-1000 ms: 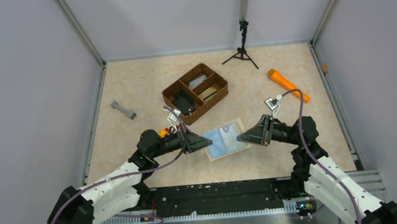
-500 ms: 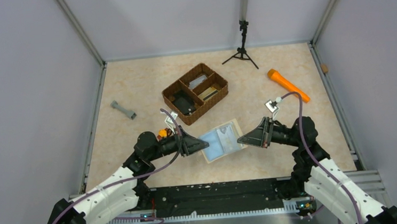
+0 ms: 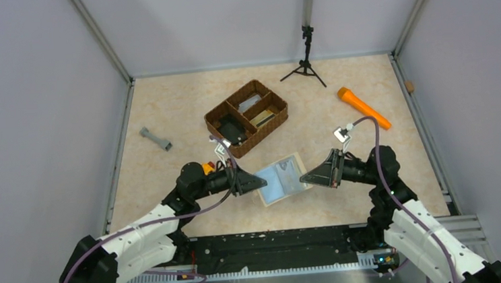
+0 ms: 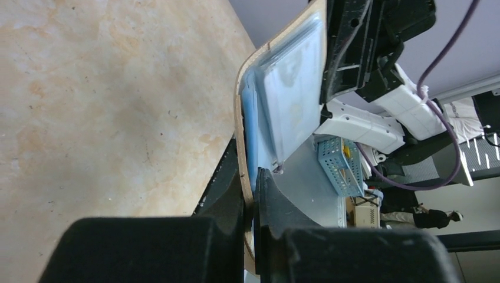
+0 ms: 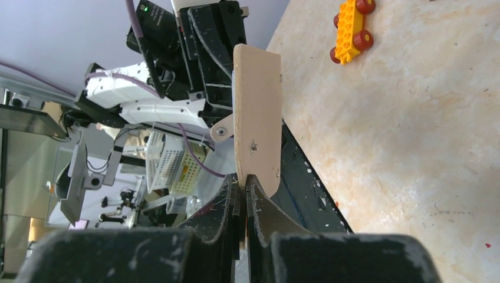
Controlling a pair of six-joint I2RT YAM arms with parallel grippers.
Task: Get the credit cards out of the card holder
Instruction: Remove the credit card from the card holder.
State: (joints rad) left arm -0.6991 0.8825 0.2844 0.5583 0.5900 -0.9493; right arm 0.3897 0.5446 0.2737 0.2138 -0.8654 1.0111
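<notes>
Marbled beige bench (image 3: pixel 164 108), grey walls. card holder (image 3: pixel 282 178) spread open, blue inside up, between both tools. Behind card holder: wicker tray (image 3: pixel 246 117); far right: orange torch (image 3: pixel 363 107); left: yellow toy car (image 5: pixel 352 29). Grip: left tool (image 4: pixel 250 188) pinched tight on left flap, right tool (image 5: pixel 243 183) pinched tight on right flap. Left wrist view shows clear pockets (image 4: pixel 295 88); right wrist view shows beige outside with stud (image 5: pixel 253 143).

Both arms reach inward, left gripper (image 3: pixel 263 180) facing right gripper (image 3: pixel 303 176), jaws of each clamped tight
</notes>
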